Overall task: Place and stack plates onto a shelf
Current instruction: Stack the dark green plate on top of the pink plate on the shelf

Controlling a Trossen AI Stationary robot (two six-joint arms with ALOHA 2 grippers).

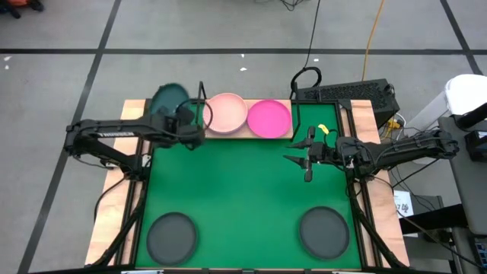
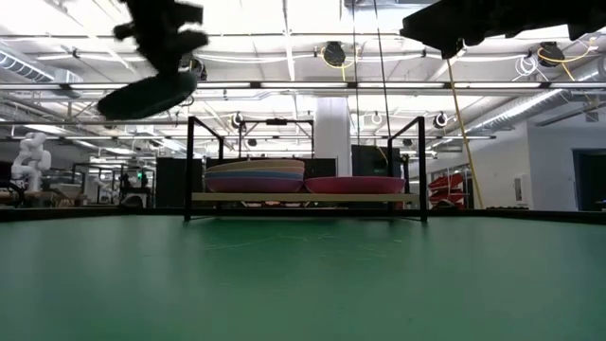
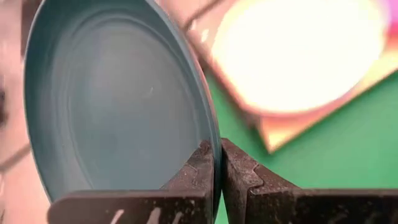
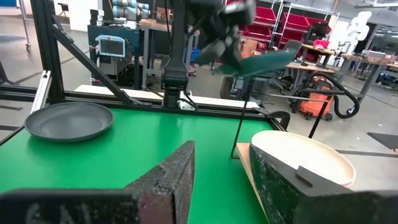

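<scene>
One dark teal plate (image 1: 169, 97) rides by its rim in the left claw (image 1: 185, 114), pinched shut, raised beside the shelf (image 1: 228, 134).
Edge grip leaves its underside clear for stacking; the right claw (image 1: 307, 157) hangs open, empty, over the desk (image 1: 236, 198).

Two dark arms (image 1: 114, 137) — white lettering, rough black jaws.

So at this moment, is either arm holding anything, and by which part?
The left gripper pinches the teal plate by its rim, lifted beside the shelf. The right gripper holds nothing, fingers open.
</scene>
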